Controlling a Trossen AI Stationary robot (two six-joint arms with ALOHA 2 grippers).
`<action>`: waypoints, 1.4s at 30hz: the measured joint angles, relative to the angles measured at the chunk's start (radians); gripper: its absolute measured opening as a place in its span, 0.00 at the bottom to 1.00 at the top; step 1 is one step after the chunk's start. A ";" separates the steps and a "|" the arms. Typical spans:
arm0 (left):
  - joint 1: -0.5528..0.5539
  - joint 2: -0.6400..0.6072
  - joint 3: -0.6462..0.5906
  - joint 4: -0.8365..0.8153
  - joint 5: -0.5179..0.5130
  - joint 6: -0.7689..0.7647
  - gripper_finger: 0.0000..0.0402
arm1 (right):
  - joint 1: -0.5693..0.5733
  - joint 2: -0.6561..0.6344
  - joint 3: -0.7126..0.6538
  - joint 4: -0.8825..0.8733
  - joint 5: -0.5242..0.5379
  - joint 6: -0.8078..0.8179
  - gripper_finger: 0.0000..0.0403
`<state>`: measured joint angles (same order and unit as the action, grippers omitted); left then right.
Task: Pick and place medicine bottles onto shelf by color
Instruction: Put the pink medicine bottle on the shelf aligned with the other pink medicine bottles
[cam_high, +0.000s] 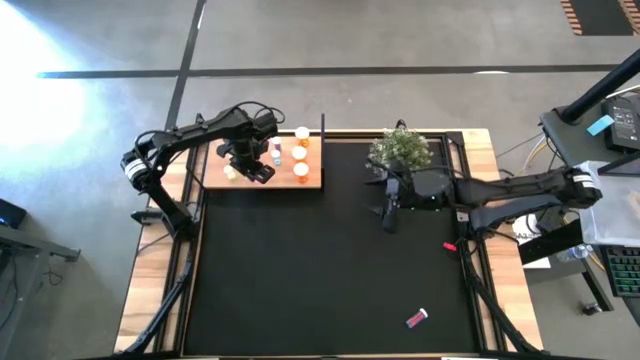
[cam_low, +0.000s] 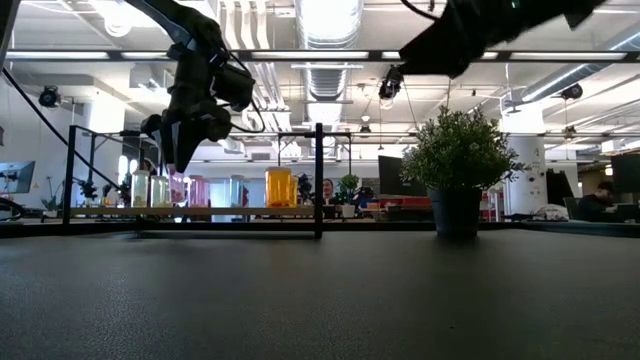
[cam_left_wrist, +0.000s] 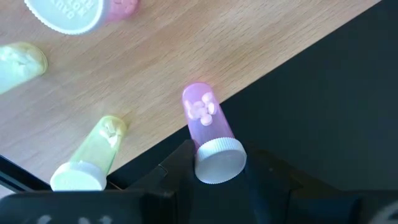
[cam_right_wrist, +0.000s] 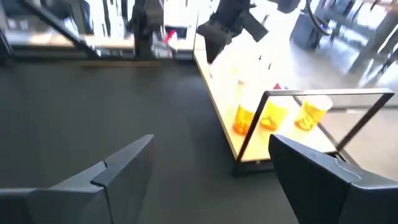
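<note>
Shelf (cam_high: 312, 180) sat at the far left part of the black mat (cam_high: 320, 290), its near long edge running along the mat. A black post (cam_high: 323, 125) stood at its right far corner. Wide bare mat lay open in front of the shelf and across the middle of the counter (cam_high: 150, 290).

Left gripper (cam_high: 262, 174) hung over the shelf's near edge, fingers pinching a pink bottle (cam_left_wrist: 208, 127) just below its white cap (cam_left_wrist: 220, 161). One finger (cam_left_wrist: 177, 167) showed on each side of the cap, touching it. The bottle's base pointed down at the board right at the edge where wood met mat; whether it touched the wood could not be told.

Two yellowish bottles (cam_left_wrist: 93, 152) stood on the board beside it, another pink one with a white cap (cam_left_wrist: 67, 12) farther in. Orange bottles (cam_high: 300, 152) stood grouped toward the post end.

Right gripper (cam_high: 390, 212) hovered over the mat near the plant (cam_high: 402, 148), fingers spread wide and holding nothing, well apart from the shelf.

One pink bottle (cam_high: 416, 318) lay on its side on the mat near the front right, another small one (cam_high: 450, 246) by the mat's right edge, both with open mat around them.
</note>
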<state>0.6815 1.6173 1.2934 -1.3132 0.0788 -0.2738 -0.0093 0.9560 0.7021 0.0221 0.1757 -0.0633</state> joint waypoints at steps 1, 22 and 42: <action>0.000 0.000 0.000 0.000 0.000 0.000 0.26 | 0.000 -0.005 -0.043 0.066 0.000 0.001 0.75; 0.000 0.000 -0.003 0.004 0.000 0.001 0.26 | 0.003 -0.007 -0.475 0.851 -0.132 -0.060 0.75; 0.009 0.000 -0.007 0.018 -0.012 -0.032 0.26 | 0.003 0.027 -0.463 0.843 -0.130 0.142 0.75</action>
<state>0.6908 1.6173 1.2865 -1.2949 0.0668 -0.3054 -0.0067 0.9833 0.2393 0.8650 0.0452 0.0784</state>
